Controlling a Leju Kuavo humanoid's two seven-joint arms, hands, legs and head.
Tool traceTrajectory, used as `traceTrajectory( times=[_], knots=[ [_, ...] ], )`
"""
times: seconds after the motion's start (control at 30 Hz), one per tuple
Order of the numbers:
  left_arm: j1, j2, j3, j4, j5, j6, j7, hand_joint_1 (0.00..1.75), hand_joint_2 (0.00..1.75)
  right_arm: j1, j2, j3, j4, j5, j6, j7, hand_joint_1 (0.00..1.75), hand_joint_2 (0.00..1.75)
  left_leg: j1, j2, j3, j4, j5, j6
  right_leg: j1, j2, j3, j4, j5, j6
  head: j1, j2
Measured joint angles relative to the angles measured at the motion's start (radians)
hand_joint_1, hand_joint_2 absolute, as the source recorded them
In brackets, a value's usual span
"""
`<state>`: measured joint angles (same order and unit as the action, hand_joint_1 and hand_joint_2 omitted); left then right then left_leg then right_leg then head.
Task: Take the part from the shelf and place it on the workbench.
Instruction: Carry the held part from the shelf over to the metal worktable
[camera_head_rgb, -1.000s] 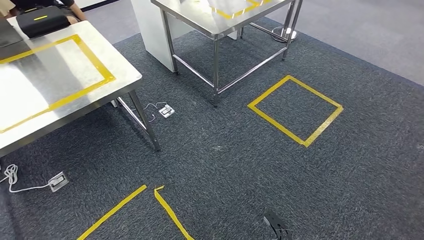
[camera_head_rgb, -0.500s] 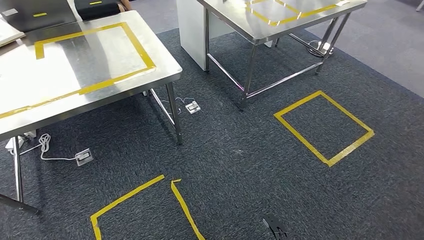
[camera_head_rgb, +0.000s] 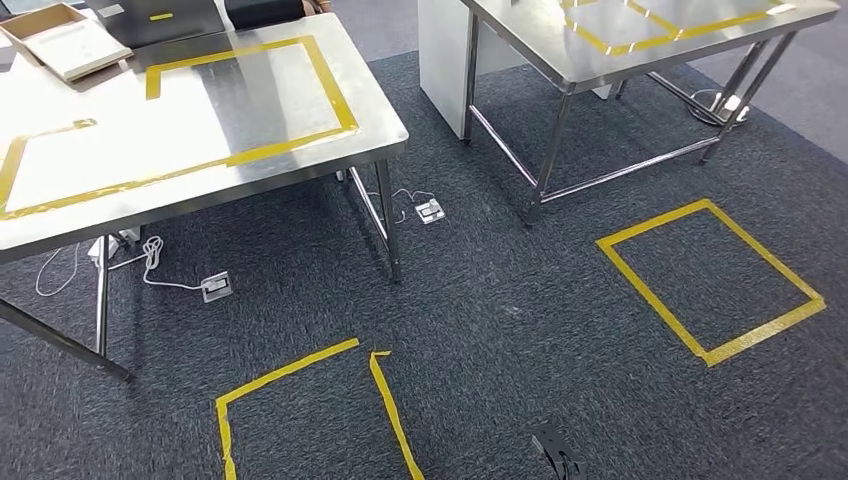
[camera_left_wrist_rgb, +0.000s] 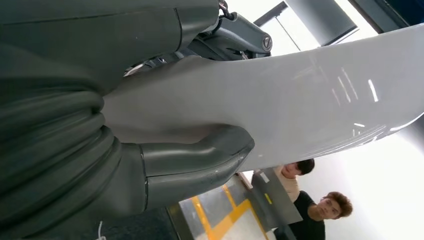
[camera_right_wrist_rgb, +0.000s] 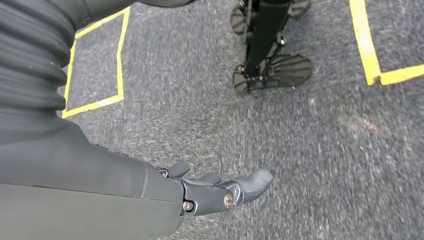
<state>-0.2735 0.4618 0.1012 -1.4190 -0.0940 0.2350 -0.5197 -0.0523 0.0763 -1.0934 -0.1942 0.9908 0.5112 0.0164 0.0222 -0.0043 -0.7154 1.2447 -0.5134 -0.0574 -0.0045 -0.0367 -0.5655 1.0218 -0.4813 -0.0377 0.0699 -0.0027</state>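
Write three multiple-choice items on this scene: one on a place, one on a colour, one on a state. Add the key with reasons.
1. Where on the left steel table does the cardboard box lie?
A. at the near right corner
B. inside the big taped outline
C. on the far side, toward the left

2. What colour is the tape that marks squares on the carpet?
A. red
B. yellow
C. blue

3. What is the left hand doing?
A. gripping a pale curved part
B. hanging with nothing in it
C. resting flat on a table

Key: 1 C, the head view shows the box at the table's far left. 2 B, every strip is yellow. 3 A, in the left wrist view the thumb and fingers close around the part.
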Motion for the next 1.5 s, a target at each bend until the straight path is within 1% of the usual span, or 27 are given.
traceTrajectory(
  times=[0.03,0.1,0.13,0.23,0.27,0.37,0.43,0.5,0.53,0.57,0.6,0.67,0.73,0.8,0.9,0.97,1.03,1.07,1.1,1.17,1.2,1.23,1.3,1.37,1.4,1.43,1.5],
  knots=[
    [0.002,0.000,0.000,-0.005,-0.003,0.000,0.001,1.75,1.75,0.000,0.000,-0.003,0.000,-0.002,0.000,0.007,0.00,1.75,0.001,0.006,0.039,-0.068,0.028,0.001,0.000,-0.005,0.000,0.003,-0.002,0.003,0.000,0.000],
    [0.002,-0.001,0.001,-0.013,-0.005,0.000,0.002,1.75,1.75,-0.001,0.000,-0.007,0.000,-0.004,0.000,0.019,0.00,1.75,-0.003,0.018,0.104,-0.179,0.055,0.010,0.004,-0.011,-0.003,0.011,-0.007,0.013,0.000,0.000],
    [0.003,-0.001,0.002,-0.016,-0.006,0.000,0.002,1.75,1.75,-0.001,0.000,-0.009,0.000,-0.005,0.000,0.023,0.00,1.75,-0.005,0.021,0.118,-0.205,0.057,0.016,0.007,-0.013,-0.005,0.015,-0.010,0.015,0.001,0.000],
    [0.006,-0.001,0.003,-0.021,-0.009,0.000,0.004,1.75,1.75,-0.001,0.000,-0.014,0.000,-0.005,0.000,0.026,0.00,1.75,-0.006,0.017,0.119,-0.212,0.059,0.028,0.012,-0.013,-0.007,0.014,-0.008,0.001,0.002,0.000],
    [0.007,-0.001,0.003,-0.023,-0.010,0.000,0.004,1.75,1.75,-0.002,0.000,-0.014,0.000,-0.005,0.000,0.027,0.00,1.75,-0.009,0.016,0.118,-0.211,0.057,0.033,0.010,-0.014,-0.005,0.009,-0.005,0.003,0.002,0.000],
    [0.013,0.002,0.006,-0.035,-0.012,0.000,0.003,1.75,1.75,-0.004,0.000,-0.015,0.000,-0.004,0.000,0.027,0.00,1.75,-0.010,0.013,0.119,-0.219,0.056,0.055,0.004,-0.013,-0.001,0.001,-0.006,0.041,0.002,0.000],
    [0.018,0.002,0.006,-0.045,-0.012,0.000,0.003,1.75,1.75,-0.003,-0.001,-0.015,0.000,-0.002,0.000,0.026,0.00,1.75,-0.003,0.012,0.126,-0.230,0.061,0.065,0.001,0.009,-0.030,0.060,-0.041,0.051,0.005,0.000],
    [0.024,0.000,0.006,-0.052,-0.013,0.000,0.003,1.75,1.75,0.000,-0.001,-0.015,0.000,0.000,0.000,0.026,0.00,1.75,-0.002,0.008,0.127,-0.231,0.060,0.069,-0.002,0.027,-0.096,0.189,-0.098,0.054,0.008,0.000],
    [0.028,-0.002,0.006,-0.054,-0.013,0.000,0.004,1.75,1.75,0.001,-0.001,-0.015,0.000,0.001,0.000,0.026,0.00,1.75,-0.003,0.005,0.127,-0.230,0.058,0.069,-0.004,0.029,-0.129,0.246,-0.115,0.055,0.009,0.000],
    [0.032,-0.004,0.006,-0.056,-0.013,0.000,0.004,1.75,1.75,0.003,-0.001,-0.015,0.000,0.002,0.000,0.026,0.00,1.75,-0.002,0.001,0.128,-0.229,0.055,0.067,-0.005,0.029,-0.147,0.274,-0.113,0.056,0.009,0.000],
    [0.035,-0.005,0.006,-0.058,-0.013,0.000,0.004,1.75,1.75,0.004,-0.001,-0.015,0.000,0.003,0.000,0.026,0.00,1.75,-0.002,-0.003,0.130,-0.227,0.052,0.064,-0.007,0.029,-0.147,0.262,-0.092,0.057,0.009,0.000],
    [0.039,-0.008,0.006,-0.063,-0.014,0.000,0.003,1.75,1.75,0.004,-0.002,-0.015,0.000,0.003,0.000,0.026,0.00,1.75,0.001,-0.011,0.134,-0.220,0.043,0.054,-0.013,0.031,-0.097,0.144,-0.022,0.059,0.009,0.000],
    [0.041,-0.009,0.007,-0.069,-0.016,0.002,0.003,1.75,1.75,0.004,-0.002,-0.015,0.000,0.005,0.000,0.026,0.00,1.75,0.000,-0.018,0.135,-0.212,0.032,0.039,-0.014,0.038,-0.049,0.042,0.009,0.057,0.009,0.000],
    [0.043,-0.009,0.009,-0.072,-0.017,0.003,0.003,1.75,1.75,0.003,-0.002,-0.015,0.000,0.006,0.000,0.027,0.00,1.75,-0.001,-0.022,0.137,-0.213,0.027,0.024,-0.010,0.041,-0.037,0.022,0.000,0.047,0.009,0.000],
    [0.046,-0.008,0.014,-0.075,-0.017,0.003,0.003,1.75,1.75,0.002,-0.002,-0.015,0.000,0.006,0.000,0.026,0.00,1.75,0.003,-0.016,0.140,-0.200,0.017,0.007,-0.010,0.038,-0.017,0.016,-0.008,0.022,0.006,0.000],
    [0.046,-0.008,0.015,-0.076,-0.017,0.003,0.002,1.75,1.75,0.002,-0.002,-0.015,0.000,0.007,0.000,0.025,0.00,1.75,0.003,-0.006,0.092,-0.107,-0.012,0.003,-0.011,0.036,0.004,0.011,-0.020,0.007,0.002,0.000],
    [0.048,-0.009,0.016,-0.074,-0.017,0.003,0.003,1.75,1.75,0.002,-0.002,-0.015,0.000,0.008,0.000,0.024,0.00,1.75,0.002,-0.005,0.005,0.024,-0.042,0.002,-0.008,0.036,0.022,0.011,-0.036,0.000,0.001,0.000],
    [0.050,-0.010,0.016,-0.073,-0.017,0.003,0.003,1.75,1.75,0.003,-0.002,-0.015,0.000,0.009,0.000,0.024,0.00,1.75,0.002,-0.005,-0.029,0.061,-0.038,0.003,-0.006,0.036,0.033,0.011,-0.046,-0.002,0.001,0.000],
    [0.051,-0.010,0.016,-0.072,-0.017,0.003,0.003,1.75,1.75,0.004,-0.002,-0.015,0.000,0.010,0.000,0.023,0.00,1.75,0.001,-0.004,-0.046,0.064,-0.015,0.005,-0.004,0.036,0.046,0.012,-0.056,-0.001,0.001,0.000],
    [0.051,-0.010,0.016,-0.071,-0.017,0.003,0.003,1.75,1.75,0.005,-0.002,-0.015,0.000,0.012,0.000,0.020,0.00,1.75,-0.003,-0.003,-0.024,-0.036,0.077,0.016,-0.003,0.036,0.077,0.011,-0.079,0.001,0.000,0.000],
    [0.050,-0.010,0.016,-0.071,-0.017,0.003,0.003,1.75,1.75,0.006,-0.002,-0.015,0.000,0.012,0.000,0.019,0.00,1.75,-0.008,0.001,0.000,-0.095,0.112,0.024,-0.002,0.036,0.089,0.009,-0.090,0.005,0.000,0.000],
    [0.049,-0.009,0.017,-0.071,-0.017,0.003,0.002,1.75,1.75,0.005,-0.002,-0.015,0.000,0.013,0.000,0.019,0.00,1.75,-0.014,0.005,0.023,-0.148,0.130,0.031,-0.001,0.036,0.098,0.006,-0.101,0.010,-0.002,0.000],
    [0.045,-0.006,0.020,-0.072,-0.017,0.003,0.001,1.75,1.75,0.004,-0.002,-0.015,0.000,0.014,0.000,0.019,0.00,1.75,-0.023,0.010,0.048,-0.193,0.118,0.043,0.000,0.034,0.109,-0.005,-0.110,0.022,-0.007,0.000],
    [0.044,-0.002,0.021,-0.073,-0.017,0.003,-0.001,1.75,1.75,0.002,-0.003,-0.015,0.000,0.015,0.000,0.019,0.00,1.75,-0.022,0.006,0.060,-0.213,0.105,0.052,0.001,0.030,0.114,-0.006,-0.101,0.033,-0.006,0.000],
    [0.045,-0.002,0.022,-0.074,-0.017,0.003,-0.003,1.75,1.75,0.002,-0.003,-0.015,0.001,0.015,0.001,0.020,0.00,1.75,-0.021,0.003,0.071,-0.223,0.101,0.057,0.001,0.029,0.109,0.013,-0.092,0.037,-0.004,0.000],
    [0.046,-0.002,0.022,-0.074,-0.016,0.003,-0.005,1.75,1.75,0.001,-0.003,-0.015,0.001,0.015,0.001,0.020,0.00,1.75,-0.019,0.001,0.083,-0.231,0.096,0.062,0.001,0.030,0.088,0.051,-0.085,0.040,-0.002,0.000],
    [0.051,-0.002,0.022,-0.074,-0.013,0.003,-0.009,1.75,1.75,-0.001,-0.003,-0.015,0.001,0.015,0.002,0.023,0.00,1.75,-0.018,-0.001,0.109,-0.243,0.084,0.069,0.000,0.033,0.011,0.168,-0.100,0.041,0.001,0.000]
  ],
)
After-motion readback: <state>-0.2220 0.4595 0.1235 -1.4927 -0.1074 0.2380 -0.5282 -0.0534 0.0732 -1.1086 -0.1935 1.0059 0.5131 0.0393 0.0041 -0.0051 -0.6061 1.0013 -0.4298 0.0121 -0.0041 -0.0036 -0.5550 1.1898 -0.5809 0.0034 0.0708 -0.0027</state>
